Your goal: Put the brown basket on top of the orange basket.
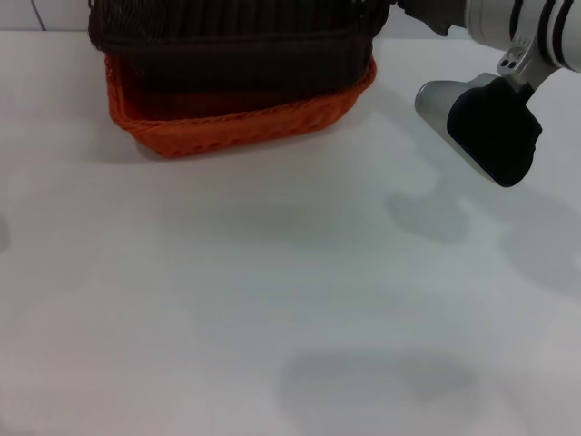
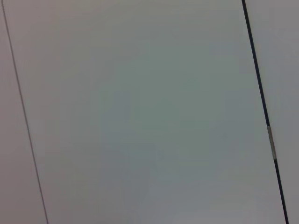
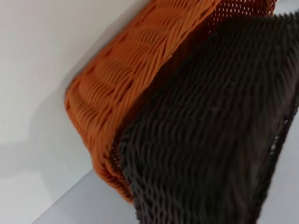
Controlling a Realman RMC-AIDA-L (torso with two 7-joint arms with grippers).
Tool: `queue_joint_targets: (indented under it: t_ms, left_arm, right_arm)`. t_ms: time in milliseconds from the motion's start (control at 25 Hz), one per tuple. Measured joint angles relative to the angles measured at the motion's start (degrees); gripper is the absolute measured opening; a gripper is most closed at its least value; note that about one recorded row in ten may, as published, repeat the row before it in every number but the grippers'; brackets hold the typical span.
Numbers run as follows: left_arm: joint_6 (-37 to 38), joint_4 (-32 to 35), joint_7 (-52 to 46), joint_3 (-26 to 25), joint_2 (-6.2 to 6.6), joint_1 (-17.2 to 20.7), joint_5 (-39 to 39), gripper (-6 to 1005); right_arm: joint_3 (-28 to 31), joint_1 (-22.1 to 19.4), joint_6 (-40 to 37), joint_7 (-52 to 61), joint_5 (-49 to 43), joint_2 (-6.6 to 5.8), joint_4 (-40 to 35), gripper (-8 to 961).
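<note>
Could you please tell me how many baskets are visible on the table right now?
2. The orange basket sits on the white table at its far side, and the brown basket rests tilted inside it, upper part cropped from the head view. No others show.

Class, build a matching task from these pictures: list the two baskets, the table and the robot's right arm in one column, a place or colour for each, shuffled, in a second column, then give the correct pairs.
Column one:
1. brown basket
2. orange basket
3. table
4. right arm

Column two:
A. white, bare surface under everything
B. raised above the table, to the right of the baskets
C. underneath, resting on the table
D. on top, sitting in the other basket

Pairs: 1-D, 2-C, 3-A, 4-B
</note>
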Motion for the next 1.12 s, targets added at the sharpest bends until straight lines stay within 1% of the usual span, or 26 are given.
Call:
queue_joint_targets:
  t_ms: [80,320,520,560,600,640,680,720,840,960,1120]
  left_arm:
    - [-0.12,-0.01,0.0,0.0,0.0,0.0,0.0,712]
    - [-0.69,-0.11,0.12,0.01,0.11,-0.4,0.46,712]
    - [-1.52,-0.13,0.57,0.78,0.22,-0.73,0.59,712]
    - [-1.53,-0.13,0.57,0.95,0.24,-0.74,0.58,712]
    - [-1.56,-0.12,0.58,1.32,0.3,-0.76,0.6,712]
    - [-1.59,-0.11,0.58,1.54,0.33,-0.76,0.59,712]
    - [-1.65,-0.11,0.59,1.9,0.34,-0.76,0.62,712]
    - [-1.69,-0.11,0.59,2.2,0.35,-0.76,0.62,712]
    - [-1.78,-0.13,0.6,3.2,0.4,-0.56,0.63,712]
    - [-1.83,-0.14,0.61,3.57,0.46,-0.27,0.63,712]
    - [-1.84,-0.14,0.62,3.6,0.49,-0.15,0.62,712]
  right_arm:
    - [-0.22,-0.4,0.85,0.26,-0.01,-0.02,0.64,261]
    - [-0.17,-3.12,1.93,1.61,-0.05,0.42,-0.02,379]
    - [-0.5,-7.83,1.89,3.9,-0.03,1.15,-3.31,478]
    - [-0.93,-9.11,1.92,4.68,-0.02,1.36,-4.32,520]
    - [-1.41,-10.38,2.03,5.26,0.01,1.62,-5.35,562]
    - [-2.38,-12.65,2.72,5.65,0.29,2.16,-7.11,603]
    - [-2.38,-12.65,2.72,5.65,0.29,2.16,-7.11,645]
    - [-3.06,-14.06,3.23,5.66,0.54,2.5,-8.23,687]
    - [-4.99,-17.0,3.78,5.7,1.7,3.46,-10.4,725]
    - [-7.2,-18.96,4.09,5.72,4.39,4.31,-11.88,763]
    - [-9.02,-20.39,6.63,5.83,8.24,6.04,-11.87,764]
